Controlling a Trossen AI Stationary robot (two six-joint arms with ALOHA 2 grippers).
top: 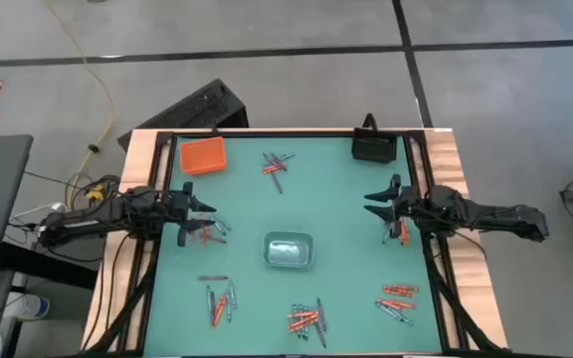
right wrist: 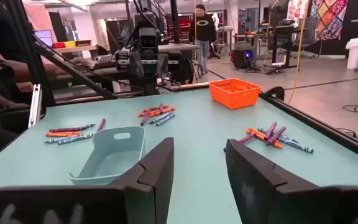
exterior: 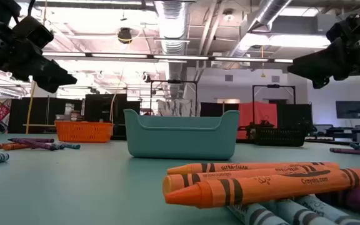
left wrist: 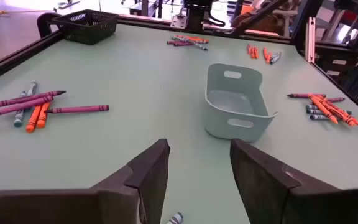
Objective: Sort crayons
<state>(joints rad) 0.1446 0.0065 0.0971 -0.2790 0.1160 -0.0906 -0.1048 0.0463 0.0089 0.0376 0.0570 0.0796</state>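
Observation:
Crayons lie flat on the green table in several loose clusters: at the far middle (top: 277,166), near left (top: 219,301), near middle (top: 306,318) and near right (top: 398,296). A few more crayons (top: 209,232) lie by my left gripper (top: 205,211), which stands open above the table's left side with nothing between its fingers (left wrist: 149,171). Another small cluster of crayons (top: 402,232) lies by my right gripper (top: 376,202), open above the right side, with nothing between its fingers (right wrist: 157,168). In the low view both arms hang well above the tabletop.
A pale teal tray (top: 288,250) stands at the table's centre. An orange tray (top: 202,155) sits at the far left and a black tray (top: 373,147) at the far right. Raised dark rails edge the table. People (right wrist: 202,28) show in the room beyond.

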